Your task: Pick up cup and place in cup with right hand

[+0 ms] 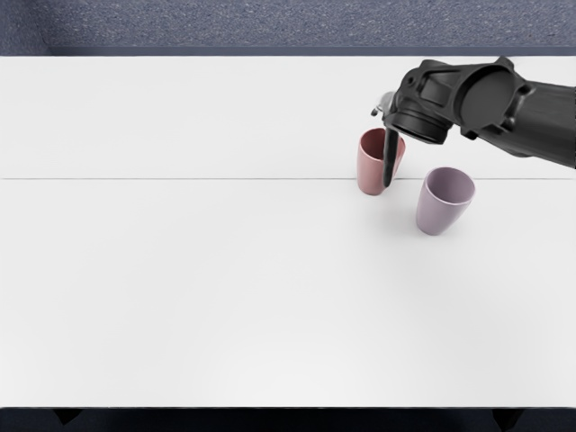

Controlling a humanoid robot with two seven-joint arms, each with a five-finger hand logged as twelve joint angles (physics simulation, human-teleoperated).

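Okay so, starting closest in, way on the near side of the hand there's a dark strip (288, 419) below the front edge of the white counter (225, 297), with a couple of black pointy bits poking into it. Coming up from there, the first cup you hit is the purple cup (436, 211), which sits near the right hand (390, 155), off to its right and a bit closer to us. It's standing upright, mouth up. A thin grey seam (180, 178) runs side to side across the counter, passing about level with the low end of the hand. Right at the hand is the pink cup (370, 166), also upright, a little farther back than the purple one and with a gap between the two. The hand hangs down in front of the pink cup's right side, hiding part of it. Honestly can't tell if it's open, closed or gripping that cup, and I can't make out contact either. Above the hand is the chunky black wrist, and the black arm (549, 115) runs off to the right. Farthest back, past the hand and the counter's far edge, it's just speckled blue-grey surface (225, 22).
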